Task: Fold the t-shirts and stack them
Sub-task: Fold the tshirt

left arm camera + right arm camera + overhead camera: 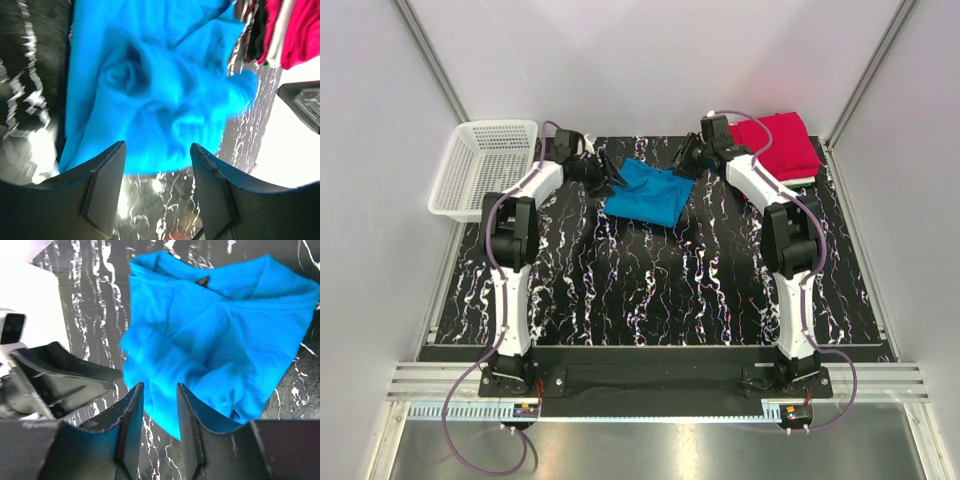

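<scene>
The blue t-shirt (648, 192) lies loosely bunched on the black marbled table, back centre. My left gripper (610, 180) is at its left edge. In the left wrist view that gripper (157, 150) is open with the blue cloth's edge showing between its fingertips, and table below it. My right gripper (686, 163) is at the shirt's right edge. In the right wrist view it (160, 387) stands open over the edge of the blue shirt (215, 335), with nothing pinched. A folded red t-shirt (778, 145) tops a stack at the back right, with green and white edges (804, 181) below.
A white mesh basket (485, 170) sits off the table's back left corner. The enclosure walls stand close behind the shirts. The left gripper's finger (65, 372) shows in the right wrist view, close to the right gripper.
</scene>
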`<state>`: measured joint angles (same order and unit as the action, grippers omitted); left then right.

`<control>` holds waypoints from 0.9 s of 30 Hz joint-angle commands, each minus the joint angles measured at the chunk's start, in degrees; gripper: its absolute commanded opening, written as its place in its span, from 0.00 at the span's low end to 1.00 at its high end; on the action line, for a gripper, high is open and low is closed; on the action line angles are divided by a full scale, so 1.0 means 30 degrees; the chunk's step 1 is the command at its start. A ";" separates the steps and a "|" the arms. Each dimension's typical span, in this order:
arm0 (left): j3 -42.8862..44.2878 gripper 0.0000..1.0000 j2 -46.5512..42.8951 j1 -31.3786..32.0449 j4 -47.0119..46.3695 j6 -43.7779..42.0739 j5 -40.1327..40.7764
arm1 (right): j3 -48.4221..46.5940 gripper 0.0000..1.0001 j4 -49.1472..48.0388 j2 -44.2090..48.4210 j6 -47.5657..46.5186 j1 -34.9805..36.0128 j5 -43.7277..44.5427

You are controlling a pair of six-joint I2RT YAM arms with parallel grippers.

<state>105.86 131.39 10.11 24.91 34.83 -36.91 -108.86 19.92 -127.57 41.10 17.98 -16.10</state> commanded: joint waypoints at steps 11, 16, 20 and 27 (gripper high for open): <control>-0.3091 0.57 -0.4866 0.0730 -0.0012 -0.0975 0.0143 | -0.1274 0.37 0.3378 0.2508 -0.2568 -0.0016 -0.5061; -0.2097 0.55 -0.3224 0.1550 0.0399 -0.1267 0.0523 | -0.1126 0.37 0.3642 0.1011 -0.2304 0.0072 -0.5854; -0.1276 0.55 -0.2023 0.1787 0.0516 -0.1415 0.1022 | -0.0863 0.37 0.3614 0.0162 -0.2421 0.0160 -0.5855; 0.0102 0.54 -0.0176 0.1787 0.1043 -0.1502 0.2105 | -0.0862 0.37 0.3642 -0.1129 -0.2304 0.0365 -0.6002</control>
<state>102.28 129.99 15.94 27.81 31.70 -33.93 -111.09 31.18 -130.69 34.76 18.20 -32.62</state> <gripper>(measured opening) 0.546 0.368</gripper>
